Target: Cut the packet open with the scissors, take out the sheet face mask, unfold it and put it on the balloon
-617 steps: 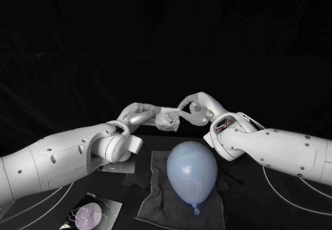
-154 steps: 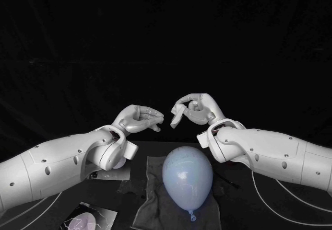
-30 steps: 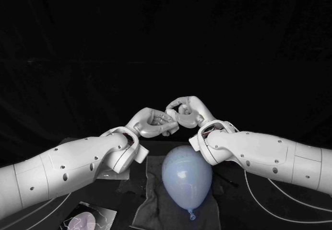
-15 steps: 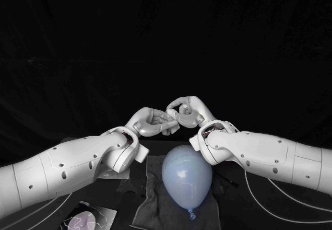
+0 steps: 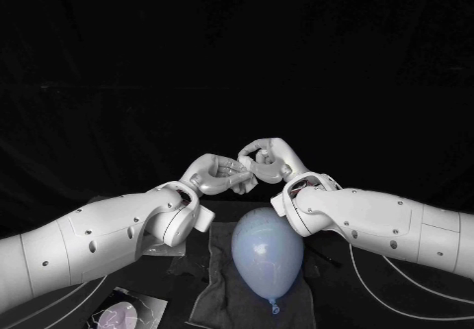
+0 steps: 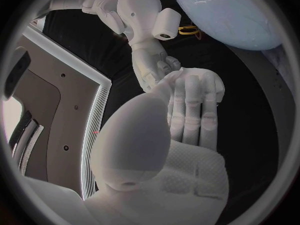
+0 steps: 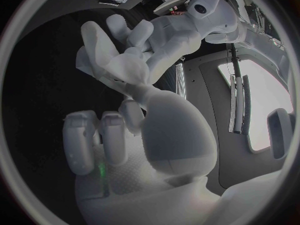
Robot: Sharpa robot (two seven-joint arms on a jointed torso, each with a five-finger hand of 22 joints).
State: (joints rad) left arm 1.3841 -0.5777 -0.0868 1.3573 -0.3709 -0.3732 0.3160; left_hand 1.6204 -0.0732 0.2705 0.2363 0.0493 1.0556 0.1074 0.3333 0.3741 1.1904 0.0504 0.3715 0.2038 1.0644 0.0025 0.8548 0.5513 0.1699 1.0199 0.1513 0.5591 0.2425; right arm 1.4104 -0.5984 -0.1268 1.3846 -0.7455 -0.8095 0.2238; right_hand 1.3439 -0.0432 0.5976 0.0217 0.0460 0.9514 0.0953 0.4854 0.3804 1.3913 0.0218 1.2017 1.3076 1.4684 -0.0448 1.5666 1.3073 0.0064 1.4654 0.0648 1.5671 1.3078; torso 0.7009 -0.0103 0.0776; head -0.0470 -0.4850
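Now, at the near left, the flat printed packet (image 5: 123, 317) lies on the black table, apparently already emptied. The silver left hand (image 5: 217, 175) is raised above the table, its fingers curled in and pinching one side of the crumpled white sheet face mask (image 7: 119, 67). The mask sits bunched between the two hands, above and beyond the pale blue oval balloon (image 5: 266, 252) on its dark grey cloth (image 5: 212, 298). The silver right hand (image 5: 268, 159) clamps the mask's other side under its thumb. The step in hand is unfolding, I judge. Each hand should catch a single layer, then draw apart slowly and level, as such fabric probably clings and may slip if jerked.
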